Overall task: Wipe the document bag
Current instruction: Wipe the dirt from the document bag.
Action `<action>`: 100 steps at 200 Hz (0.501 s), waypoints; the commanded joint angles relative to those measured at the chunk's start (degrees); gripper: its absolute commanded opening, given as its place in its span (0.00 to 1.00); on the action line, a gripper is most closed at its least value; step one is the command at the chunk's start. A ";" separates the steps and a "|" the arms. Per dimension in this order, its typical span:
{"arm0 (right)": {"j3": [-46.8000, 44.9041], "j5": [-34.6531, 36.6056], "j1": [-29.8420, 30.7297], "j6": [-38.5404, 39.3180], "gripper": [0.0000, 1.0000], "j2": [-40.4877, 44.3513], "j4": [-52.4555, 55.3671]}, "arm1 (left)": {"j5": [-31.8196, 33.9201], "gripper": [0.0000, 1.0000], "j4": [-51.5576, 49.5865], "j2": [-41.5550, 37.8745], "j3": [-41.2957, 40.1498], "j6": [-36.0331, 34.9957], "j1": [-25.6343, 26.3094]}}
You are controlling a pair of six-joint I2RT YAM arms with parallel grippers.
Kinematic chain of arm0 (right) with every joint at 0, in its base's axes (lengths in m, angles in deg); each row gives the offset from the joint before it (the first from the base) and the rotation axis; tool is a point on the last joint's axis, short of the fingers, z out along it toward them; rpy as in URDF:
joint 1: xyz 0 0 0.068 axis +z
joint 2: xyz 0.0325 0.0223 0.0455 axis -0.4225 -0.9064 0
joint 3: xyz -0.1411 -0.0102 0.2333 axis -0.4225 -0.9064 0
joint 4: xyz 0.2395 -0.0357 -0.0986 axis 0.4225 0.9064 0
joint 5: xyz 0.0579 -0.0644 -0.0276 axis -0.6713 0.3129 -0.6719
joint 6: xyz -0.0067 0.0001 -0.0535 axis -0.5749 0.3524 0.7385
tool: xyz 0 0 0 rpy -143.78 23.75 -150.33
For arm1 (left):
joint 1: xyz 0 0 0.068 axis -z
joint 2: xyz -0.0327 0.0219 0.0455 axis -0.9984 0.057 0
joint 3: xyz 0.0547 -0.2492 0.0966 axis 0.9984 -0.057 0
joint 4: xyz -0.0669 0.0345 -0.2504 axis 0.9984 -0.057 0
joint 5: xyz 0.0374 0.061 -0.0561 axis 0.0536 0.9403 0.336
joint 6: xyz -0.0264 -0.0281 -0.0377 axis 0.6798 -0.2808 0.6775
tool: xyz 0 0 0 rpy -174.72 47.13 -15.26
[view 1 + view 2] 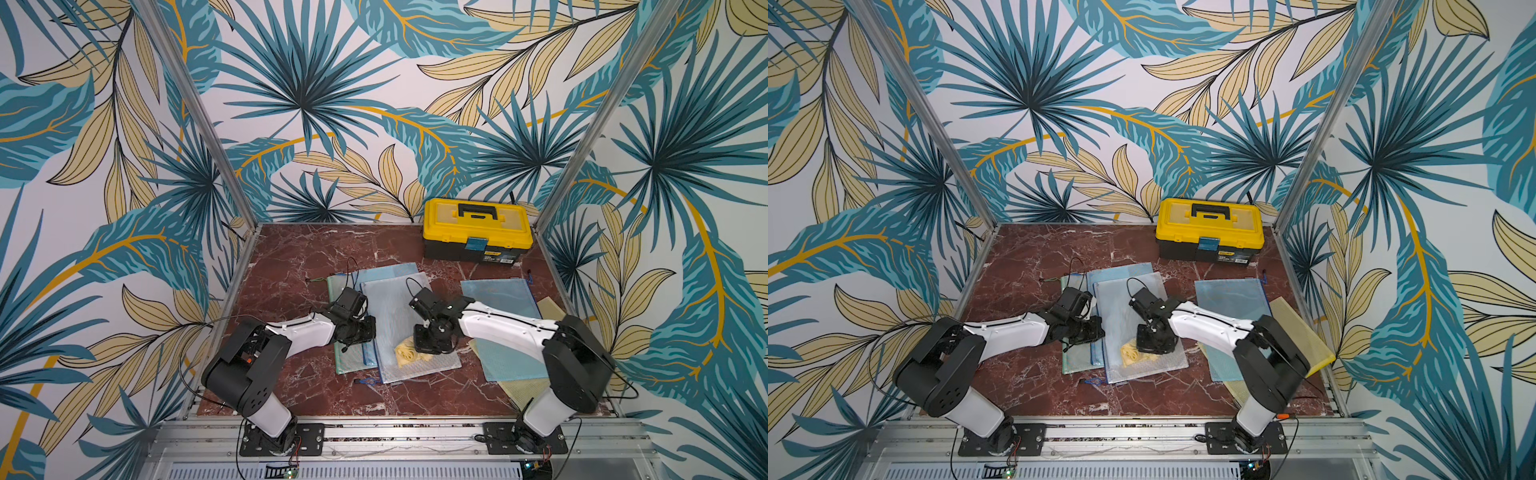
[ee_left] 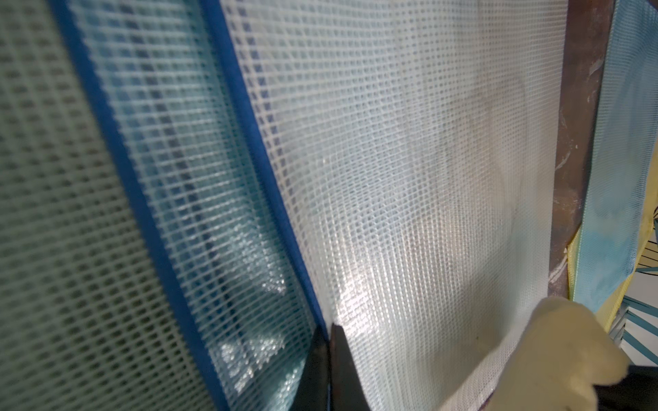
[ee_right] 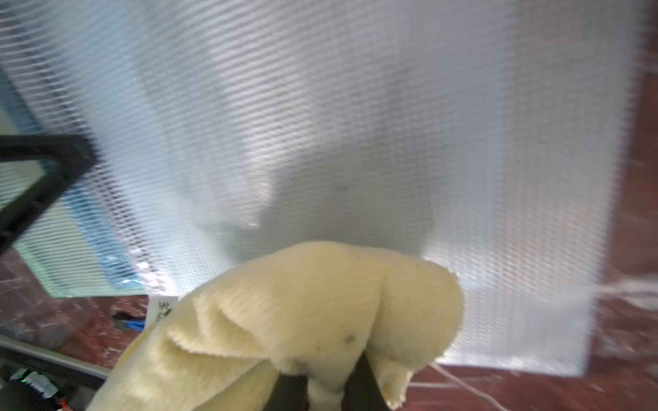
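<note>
Marbled red-brown tabletop (image 1: pixel 299 257) at the near side, with a small blue zip pull (image 1: pixel 368 380) lying on it just beside the front left corner of the document bag (image 1: pixel 388 307). Next back, a pale yellow cloth (image 3: pixel 313 302), bunched and folded, clenched between the closed fingers of the right gripper (image 3: pixel 325 389) and resting on the front part of the document bag, as seen in both top views. Document bag of translucent white mesh, flat on the tabletop near the middle, topmost of an overlapping pile. Left gripper (image 2: pixel 329 370) at its left side, jaws shut with the bag's edge pinched between them, tips down at the blue trim (image 2: pixel 249 142) between the white mesh and the bags beneath. Under that pile, a green mesh bag (image 1: pixel 349 361) sticking out to the left and a light blue bag (image 1: pixel 382 270) sticking out behind. Off to the right, apart from the pile, another blue mesh bag (image 1: pixel 498 295) lying over a yellow mesh bag (image 1: pixel 523 388), both partly hidden by the right arm (image 1: pixel 507 324). Farthest back, close to the leaf-patterned wall (image 1: pixel 332 104), a shut yellow and black toolbox (image 1: pixel 478 228) with a black handle.
</note>
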 commanded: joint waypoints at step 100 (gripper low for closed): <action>-12.00 1.32 -14.92 6.45 0.00 3.63 2.58 | -1.00 0.00 -0.47 -0.64 0.06 -0.75 0.24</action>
